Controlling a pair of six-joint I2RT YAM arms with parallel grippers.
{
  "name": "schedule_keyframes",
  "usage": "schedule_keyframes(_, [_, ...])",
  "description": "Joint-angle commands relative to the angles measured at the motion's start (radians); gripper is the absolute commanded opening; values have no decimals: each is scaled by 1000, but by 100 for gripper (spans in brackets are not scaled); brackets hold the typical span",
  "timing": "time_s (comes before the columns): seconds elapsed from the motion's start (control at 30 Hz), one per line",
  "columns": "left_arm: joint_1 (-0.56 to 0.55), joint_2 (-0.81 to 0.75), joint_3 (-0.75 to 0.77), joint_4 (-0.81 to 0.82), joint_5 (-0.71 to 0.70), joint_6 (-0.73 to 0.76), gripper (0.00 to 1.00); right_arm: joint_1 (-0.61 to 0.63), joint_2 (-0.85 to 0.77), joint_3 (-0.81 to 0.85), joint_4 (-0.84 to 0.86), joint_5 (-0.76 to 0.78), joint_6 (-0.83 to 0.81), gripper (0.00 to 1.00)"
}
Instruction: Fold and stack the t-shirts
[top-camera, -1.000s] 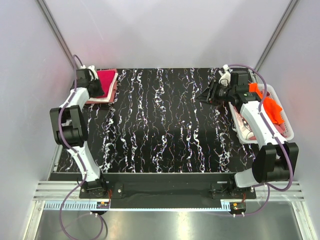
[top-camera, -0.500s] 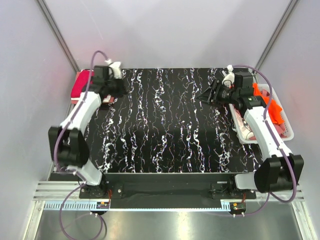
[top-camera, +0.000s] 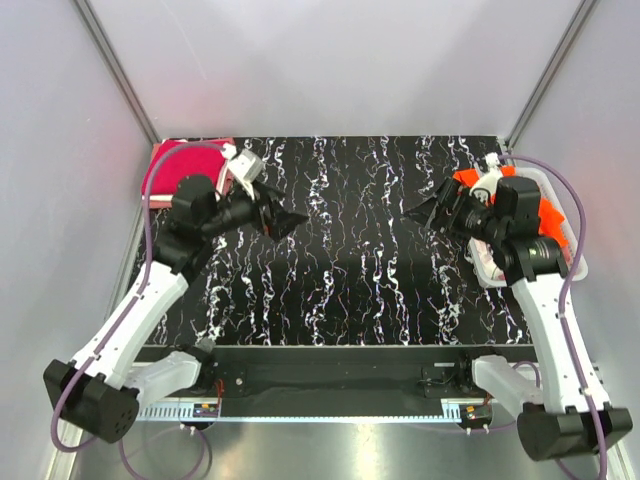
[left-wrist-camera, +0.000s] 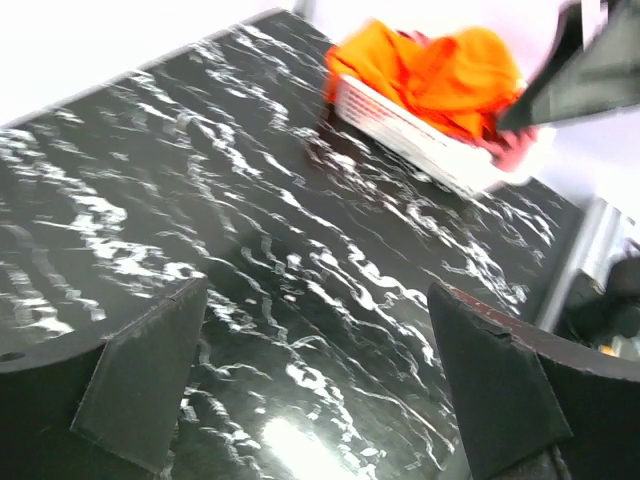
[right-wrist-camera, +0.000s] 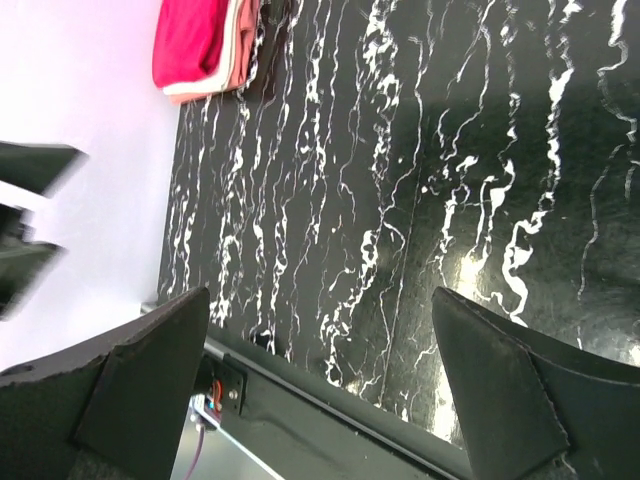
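Currently gripping nothing with either hand. Shows the left hand (top-camera: 286, 218) spread wide and empty, hanging above the left-centre of the black white-veined marbled surface (top-camera: 340, 290) and pointing rightwards across it. Shows the right hand (top-camera: 420, 212) equally wide apart and empty, over the right part of that surface, near the white perforated plastic basket (left-wrist-camera: 400, 122) and pointing leftwards.

Places the folded pile at the far left corner: crimson-red cloth t-shirt (top-camera: 183, 166) on top, a salmon-pink and whitish layer (right-wrist-camera: 236, 55) peeking out beneath it, squared and lying flat. Places the unfolded work in the basket at the right edge: bright orange crumpled t-shirt (left-wrist-camera: 430, 70) heaped high and spilling over the rim, with something pink below it, too hidden to name for certain.

Puts that orange shirt just behind and to the right of the right hand, close by, and well apart from the left hand, clear across the surface. Gives no readable long axis for the bundle, being bunched.

Judging from that, favours the right arm for the next pick: swing toward the basket, reach down into the heap, pinch a fold, then draw it onto the open middle for spreading. Looks partway through, with at least one more shirt to fetch.
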Motion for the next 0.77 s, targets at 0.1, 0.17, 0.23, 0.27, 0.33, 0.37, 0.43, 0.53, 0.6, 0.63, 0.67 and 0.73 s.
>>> schedule_keyframes(0.1, [-10, -50, -110, 189, 69, -107, 99, -4, -79, -31, -27, 90, 43, 100])
schedule_keyframes(0.17, [-10, -48, -104, 185, 83, -121, 99, -4, -84, -39, -26, 95, 50, 100])
schedule_keyframes(0.23, [-9, -48, -95, 172, 99, -123, 99, -4, -87, -39, -26, 103, 50, 100])
schedule_keyframes(0.27, [-10, -47, -92, 162, 106, -118, 99, -4, -90, -37, -26, 113, 48, 100])
schedule_keyframes(0.33, [-10, -42, -89, 159, 106, -118, 99, -6, -101, -33, -27, 126, 47, 100])
schedule_keyframes(0.37, [-10, -39, -83, 155, 111, -109, 99, -4, -104, -27, -26, 136, 47, 100])
schedule_keyframes(0.43, [-10, -28, -55, 86, 113, -92, 99, -4, -115, -20, -26, 155, 47, 100])
schedule_keyframes(0.53, [-10, -33, -55, 83, 96, -84, 99, -6, -125, -19, -24, 176, 54, 100])
schedule_keyframes(0.6, [-10, -33, -58, 83, 102, -86, 99, -4, -128, -20, -21, 185, 56, 99])
schedule_keyframes(0.63, [-10, -30, -60, 83, 109, -84, 99, -4, -128, -22, -15, 185, 53, 100])
schedule_keyframes(0.67, [-10, -28, -60, 83, 120, -87, 99, -4, -128, -19, -17, 185, 50, 100])
schedule_keyframes(0.73, [-9, -19, -57, 83, 142, -83, 99, -4, -130, -22, 0, 187, 50, 100])
